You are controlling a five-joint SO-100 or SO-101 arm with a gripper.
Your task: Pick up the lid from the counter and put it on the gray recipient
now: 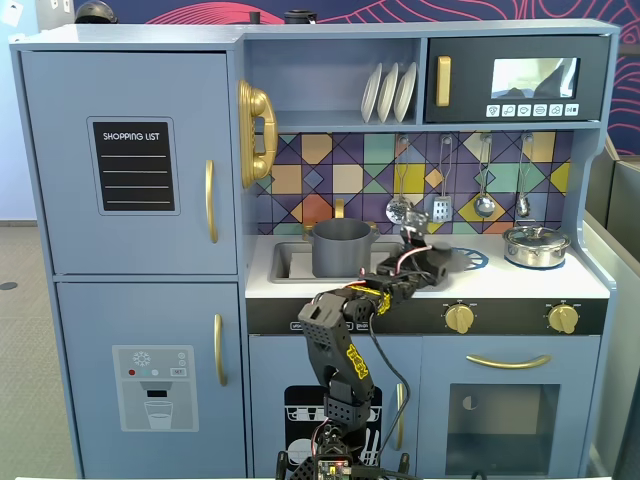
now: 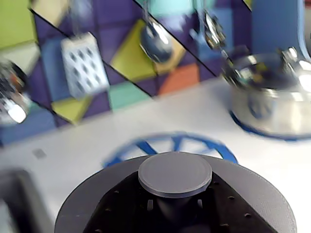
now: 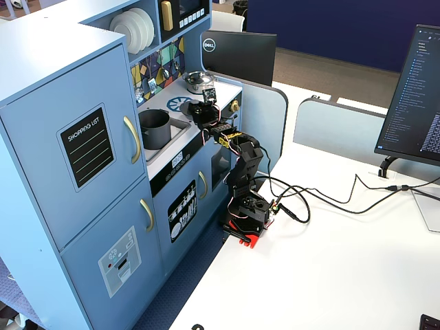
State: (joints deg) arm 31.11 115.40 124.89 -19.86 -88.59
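In a fixed view, my end effector (image 1: pixel 432 255) hung over the middle of the surface (image 1: pixel 520 285), the gray recipient (image 1: pixel 341 247) standing in the sink at the left end.

The wrist view showed the lid (image 2: pixel 175 194) filling the bottom edge, its knob apparently gripped.

From another fixed view, I judged carrying was underway; next I needed to swing toward the recipient.

Dark-gray lid (image 2: pixel 175 194) (flat knob up) hovers over the surface's (image 1: pixel 520 282) burner ring; gray pot (image 1: pixel 341 247) stands upright in the sink.
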